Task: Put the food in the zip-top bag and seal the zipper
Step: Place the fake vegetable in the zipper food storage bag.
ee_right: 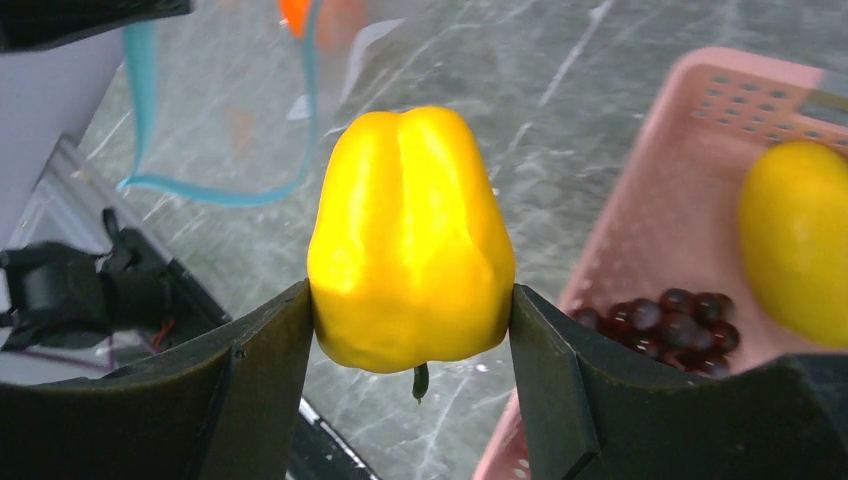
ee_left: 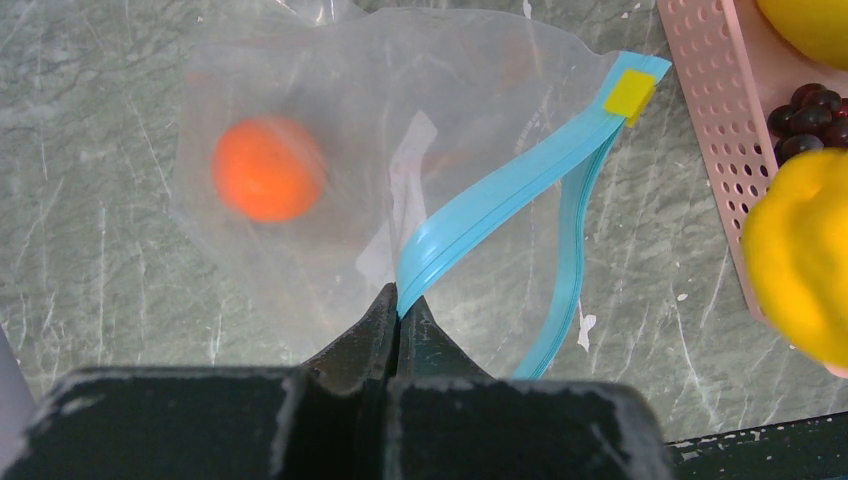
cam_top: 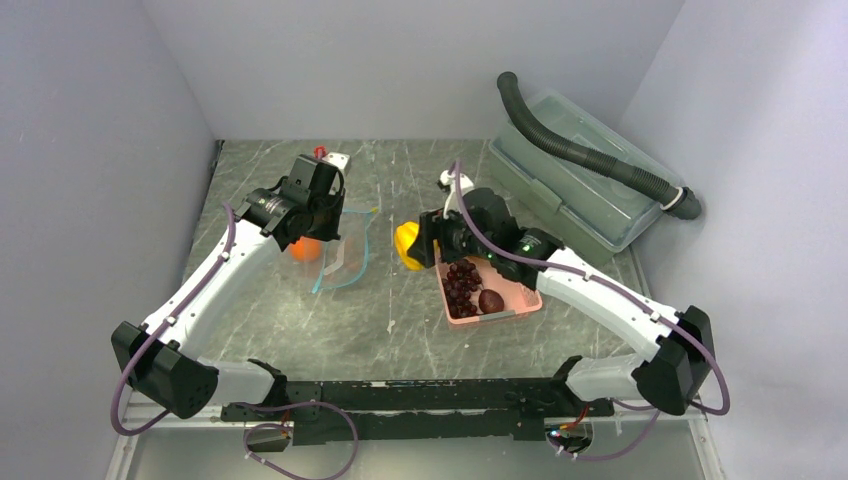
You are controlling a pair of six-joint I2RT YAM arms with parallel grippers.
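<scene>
One orange [ee_left: 268, 168] already sits inside the zip-top bag [ee_left: 330, 60], which lies on the marbled table [ee_left: 90, 250] left of centre with its mouth gaping toward the basket. Your left gripper [ee_left: 397, 318] is closed tight, pinching one lip of the blue-teal zipper [ee_left: 500, 195]. The other lip curves away from it, so the mouth is unsealed. You can see a yellow tab [ee_left: 632, 92] at the strip's far end. Your right gripper [ee_right: 410, 300] clamps the yellow bell pepper [ee_right: 410, 240] between both fingers, stem end toward the palm, between the bag and the pink basket [ee_right: 650, 180]. In the basket you've got dark grapes [ee_right: 665, 315], a yellow oblong fruit [ee_right: 795, 250] and a reddish-brown round fruit [cam_top: 491, 300]. Far right, well apart, stands a clear lidded box [cam_top: 580, 190] with a dark ribbed hose [cam_top: 590, 155] across it
</scene>
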